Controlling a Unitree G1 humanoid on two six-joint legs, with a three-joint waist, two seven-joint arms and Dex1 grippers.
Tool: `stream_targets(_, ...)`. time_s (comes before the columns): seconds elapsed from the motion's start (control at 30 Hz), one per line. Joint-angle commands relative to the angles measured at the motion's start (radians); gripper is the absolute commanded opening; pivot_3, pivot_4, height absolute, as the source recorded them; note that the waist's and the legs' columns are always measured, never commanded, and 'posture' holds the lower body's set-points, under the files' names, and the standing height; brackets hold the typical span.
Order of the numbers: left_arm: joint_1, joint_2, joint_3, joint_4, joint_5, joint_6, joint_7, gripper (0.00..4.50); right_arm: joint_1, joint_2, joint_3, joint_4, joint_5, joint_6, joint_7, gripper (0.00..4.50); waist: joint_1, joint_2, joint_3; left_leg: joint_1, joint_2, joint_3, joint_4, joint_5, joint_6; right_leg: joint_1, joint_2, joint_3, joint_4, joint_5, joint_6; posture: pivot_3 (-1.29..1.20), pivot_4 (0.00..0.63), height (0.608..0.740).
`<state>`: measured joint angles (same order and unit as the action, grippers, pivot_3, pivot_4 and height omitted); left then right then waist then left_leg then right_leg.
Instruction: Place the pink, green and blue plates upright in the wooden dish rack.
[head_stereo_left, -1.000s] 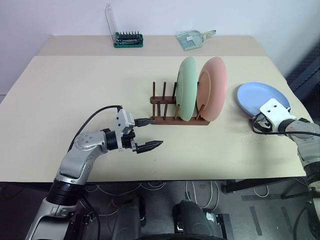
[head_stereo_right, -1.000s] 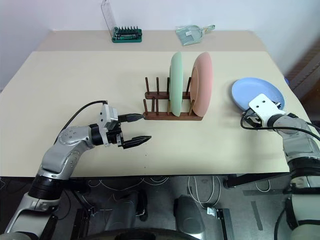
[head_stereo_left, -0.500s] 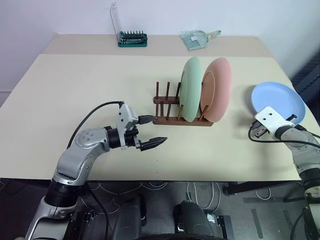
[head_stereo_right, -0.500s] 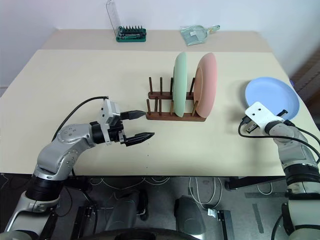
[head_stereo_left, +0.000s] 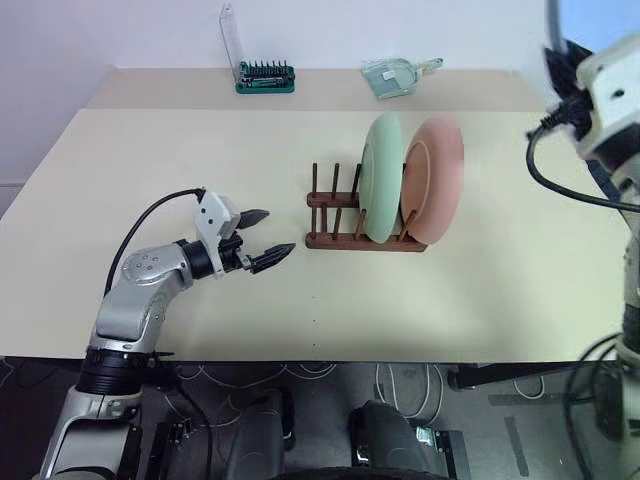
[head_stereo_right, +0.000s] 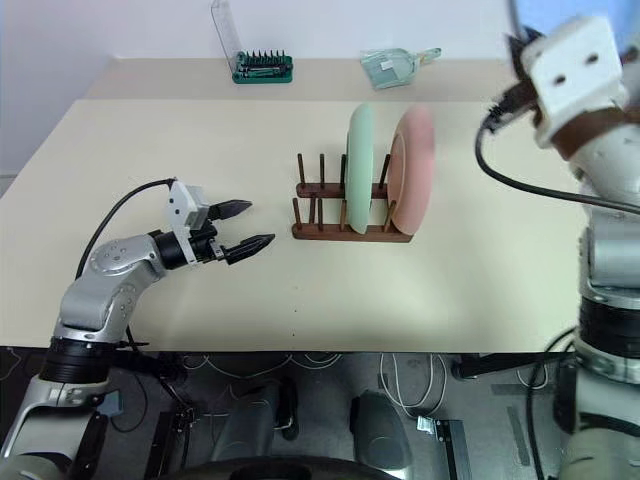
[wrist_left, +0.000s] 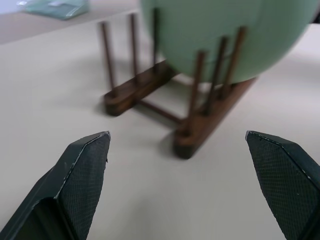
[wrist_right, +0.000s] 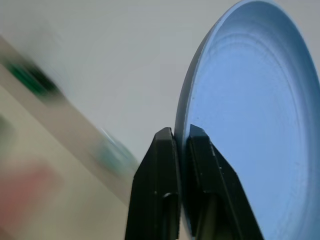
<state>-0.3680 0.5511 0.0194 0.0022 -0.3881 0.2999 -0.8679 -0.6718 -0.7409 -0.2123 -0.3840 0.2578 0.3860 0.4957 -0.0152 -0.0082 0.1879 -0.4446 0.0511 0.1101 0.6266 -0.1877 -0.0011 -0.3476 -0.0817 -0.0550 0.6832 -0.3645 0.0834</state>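
The mint green plate (head_stereo_left: 380, 175) and the pink plate (head_stereo_left: 440, 178) stand upright side by side at the right end of the wooden dish rack (head_stereo_left: 352, 240), mid-table. The rack's left pegs hold nothing. High at the right, above the table, my right gripper (wrist_right: 181, 135) is shut on the rim of the light blue plate (head_stereo_left: 590, 22), which stands on edge in the air. My left gripper (head_stereo_left: 278, 231) hovers open just left of the rack, pointing at it. The left wrist view has the rack (wrist_left: 200, 125) and the green plate (wrist_left: 210, 35) between its fingers (wrist_left: 85, 170).
A green case of screwdriver bits (head_stereo_left: 264, 78) with an upright clear lid and a clear greenish scoop (head_stereo_left: 392, 78) lie at the table's far edge. The beige table (head_stereo_left: 180, 150) stretches wide to the left of the rack.
My right gripper has shut on the blue plate's near rim and lifted it off the table, high up and inward. My left gripper has drawn back left from the rack.
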Motion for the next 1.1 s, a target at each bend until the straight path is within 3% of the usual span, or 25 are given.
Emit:
stream_targets(0.03,0.011,0.01,0.031,0.023,0.014,-0.069,-0.017,4.5,-0.049,0.073,0.029,-0.158,0.207,0.106,0.028,0.04,0.001,0.0,0.0,0.0,0.0,0.0,0.0,0.0,0.0,0.0,0.0,0.0,0.0,0.0,0.0,0.0,0.15,0.732)
stream_targets(0.13,0.029,0.011,0.041,0.035,0.014,-0.087,-0.016,4.5,-0.075,0.188,0.073,-0.225,0.346,0.194,-0.021,0.04,0.001,-0.001,0.0,-0.002,0.0,0.0,0.0,-0.001,0.002,-0.001,-0.001,0.0,0.0,0.0,0.0,0.0,0.15,0.732)
stream_targets(0.27,0.043,0.022,0.061,0.049,0.011,-0.101,-0.016,4.5,-0.084,0.429,0.138,-0.249,0.521,0.278,-0.173,0.04,-0.002,-0.002,-0.001,-0.003,0.0,0.0,0.0,-0.001,0.002,-0.004,-0.001,0.0,0.002,0.0,0.0,0.0,0.15,0.732)
stream_targets(0.47,0.045,0.037,0.079,0.068,0.013,-0.111,-0.016,4.5,-0.012,0.657,0.154,-0.205,0.636,0.333,-0.368,0.04,-0.001,-0.004,-0.002,-0.006,0.0,0.0,0.0,-0.001,0.002,-0.006,-0.001,0.0,0.004,0.0,0.0,0.0,0.15,0.732)
stream_targets(0.73,0.045,0.046,0.085,0.074,0.012,-0.111,-0.018,4.5,0.044,0.744,0.147,-0.166,0.738,0.354,-0.484,0.04,-0.006,-0.004,-0.002,-0.008,0.0,0.0,0.0,-0.001,0.002,-0.009,0.0,0.0,0.004,0.0,0.0,0.0,0.15,0.732)
stream_targets(1.1,0.042,0.043,0.079,0.059,0.008,-0.101,-0.017,4.5,0.053,0.737,0.128,-0.085,0.749,0.364,-0.546,0.04,-0.006,-0.004,-0.002,-0.008,0.0,0.0,0.0,-0.001,0.002,-0.009,0.0,0.0,0.004,0.0,0.0,0.0,0.15,0.732)
